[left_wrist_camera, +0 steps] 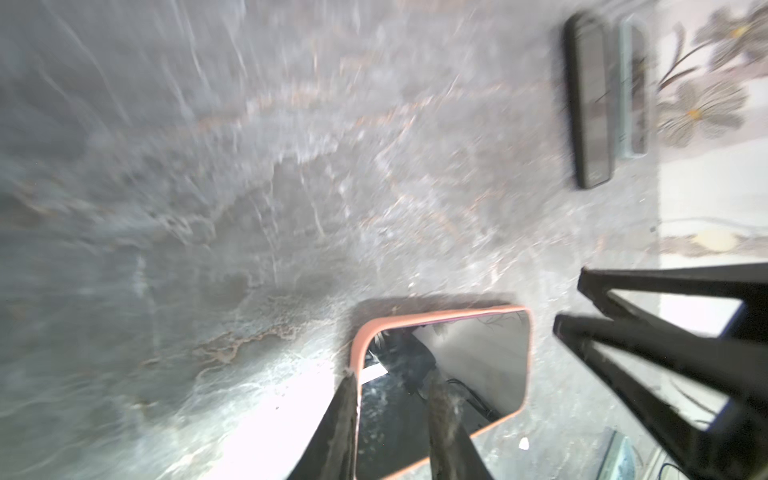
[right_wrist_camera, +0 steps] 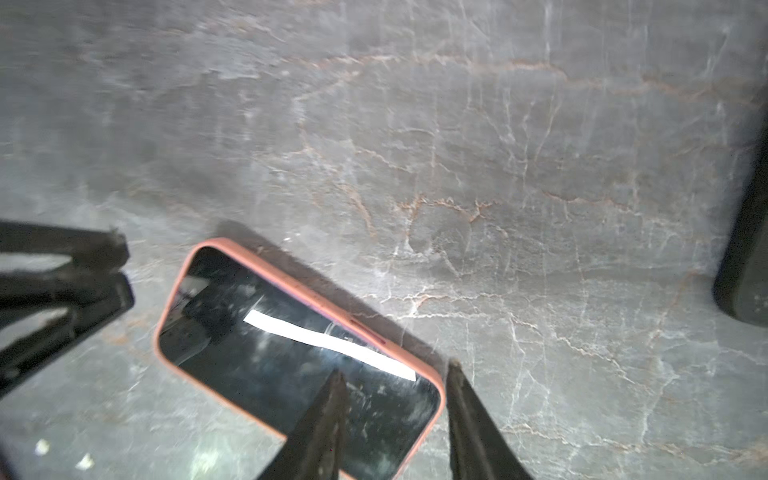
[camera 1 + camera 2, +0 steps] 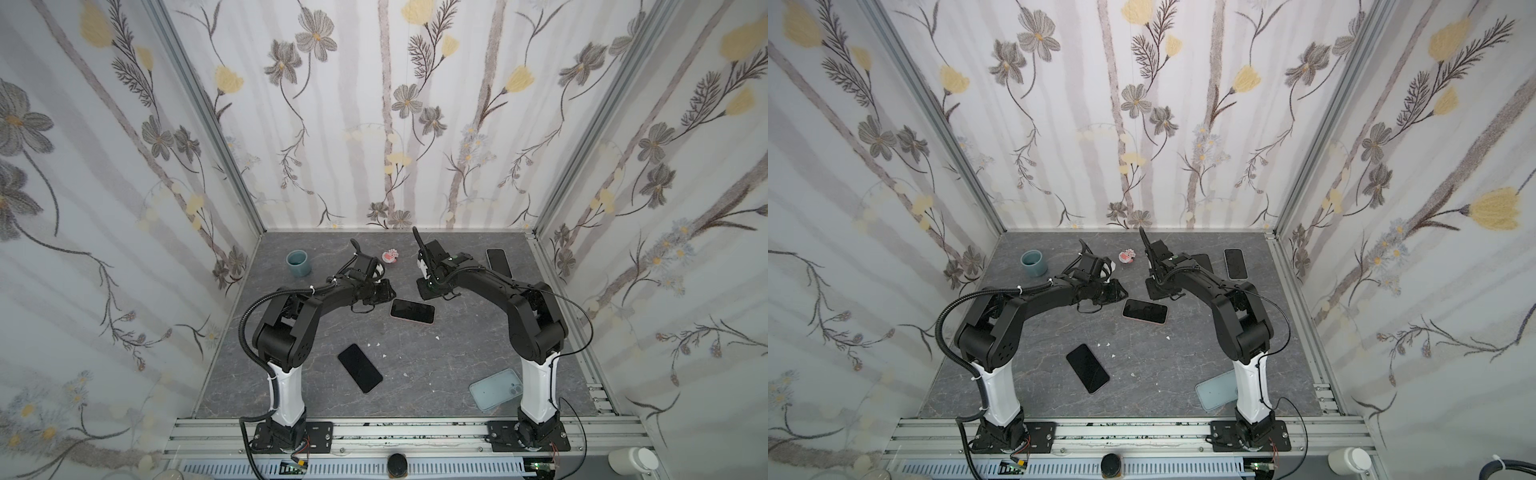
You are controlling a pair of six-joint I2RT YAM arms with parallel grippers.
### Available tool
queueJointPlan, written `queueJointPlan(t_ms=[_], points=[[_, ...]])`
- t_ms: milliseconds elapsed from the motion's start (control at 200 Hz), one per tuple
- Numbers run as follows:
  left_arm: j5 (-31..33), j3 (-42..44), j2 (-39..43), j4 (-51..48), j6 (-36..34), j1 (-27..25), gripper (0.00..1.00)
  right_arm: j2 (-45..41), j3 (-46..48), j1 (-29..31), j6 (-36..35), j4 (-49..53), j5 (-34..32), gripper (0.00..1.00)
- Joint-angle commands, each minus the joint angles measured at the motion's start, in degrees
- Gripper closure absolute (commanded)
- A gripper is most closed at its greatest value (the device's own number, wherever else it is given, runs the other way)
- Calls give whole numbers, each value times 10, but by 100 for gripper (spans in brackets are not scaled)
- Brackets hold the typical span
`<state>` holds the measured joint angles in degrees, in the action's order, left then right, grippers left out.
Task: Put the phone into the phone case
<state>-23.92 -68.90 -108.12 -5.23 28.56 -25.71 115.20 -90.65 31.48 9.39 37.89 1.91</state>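
Lying flat near the centre of both top views, the phone (image 3: pixel 412 311) is seen screen up inside the pink phone case (image 2: pixel 316 296), whose rim is visible along every edge shown. Whether each corner is fully snapped in cannot be told. The left gripper (image 1: pixel 392 384) is held over one short end with its fingers narrowly apart and nothing clamped between them. The right gripper (image 2: pixel 397 370) is held at the opposite end with its fingers plainly apart, one over the glass and one just outside the rim.

Trouble is judged most likely from that straddling finger. If the jaws are closed or the arm is lifted carelessly, the soft rim could be caught and peeled off a corner, or the cased phone dragged across the table. The glossy screen is expected to give little grip, so a press could skid. A mix-up is also possible, since a bare black phone (image 3: pixel 360 368) lies at lower centre, a pale blue case (image 3: pixel 494 390) at lower right, and a dark phone (image 3: pixel 498 262) at upper right.

The table (image 3: pixel 457 353) is a grey marbled sheet, dotted with white crumbs (image 3: pixel 376 345). A blue cup (image 3: pixel 298 264) is set at its upper left, and a small pink toy (image 3: pixel 390 256) at upper centre. Flowered wallpaper (image 3: pixel 374 104) is seen on three sides.
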Motion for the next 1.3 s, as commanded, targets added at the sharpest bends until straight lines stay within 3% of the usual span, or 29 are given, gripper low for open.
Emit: queueJointPlan(t_ms=[0, 95, 115, 145, 470, 754, 969, 1179, 1294], points=[[16, -4, 42, -3, -12, 10, 71, -4, -2, 1, -109, 10, 60, 40], [27, 4, 88, -10, -28, 18, 68, 3, -2, 7, -179, 18, 67, 18], [31, 6, 97, -11, -32, 19, 67, 4, -1, 9, -192, 19, 64, 4], [37, 11, 114, -13, -39, 20, 67, 3, 4, 12, -214, 15, 59, 0], [107, 130, 309, 13, -117, 24, 48, 13, 22, 20, -329, -9, 55, 0], [178, 238, 463, 38, -180, 27, 18, 47, 21, 25, -358, 9, 73, 0], [198, 256, 485, 23, -214, 29, 14, 64, 20, 30, -346, 10, 44, 3], [218, 265, 466, 17, -225, 29, 13, 83, 8, 26, -316, 22, 9, 19], [222, 264, 460, 13, -226, 29, 13, 86, -1, 6, -274, 17, -4, 23]])
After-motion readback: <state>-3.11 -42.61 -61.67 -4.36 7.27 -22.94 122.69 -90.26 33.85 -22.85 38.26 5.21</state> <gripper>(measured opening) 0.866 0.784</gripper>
